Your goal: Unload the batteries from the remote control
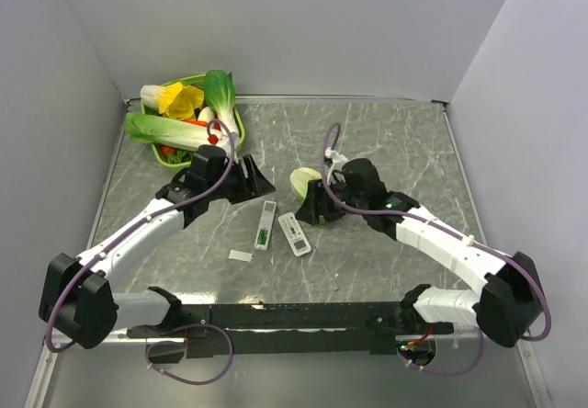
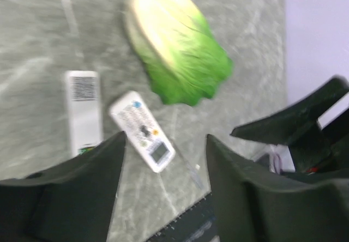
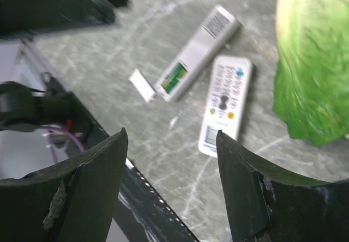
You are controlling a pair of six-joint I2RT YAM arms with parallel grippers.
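Two slim white remotes lie side by side mid-table. One remote control (image 1: 265, 225) lies face down with its battery bay open; a green battery (image 3: 175, 77) shows inside it. It also shows in the left wrist view (image 2: 83, 111) and the right wrist view (image 3: 199, 51). The other remote (image 1: 295, 233) lies face up, its buttons showing (image 2: 143, 130) (image 3: 224, 104). My left gripper (image 1: 254, 184) (image 2: 166, 144) is open and empty, up and left of them. My right gripper (image 1: 312, 208) (image 3: 172, 138) is open and empty, just right of them.
A small plain white panel (image 1: 241, 255) (image 3: 143, 85) lies left of the remotes. A green and pale cabbage (image 1: 306, 184) (image 2: 174, 51) (image 3: 313, 62) sits beside my right gripper. A green basket (image 1: 237, 119) of vegetables stands at the back left.
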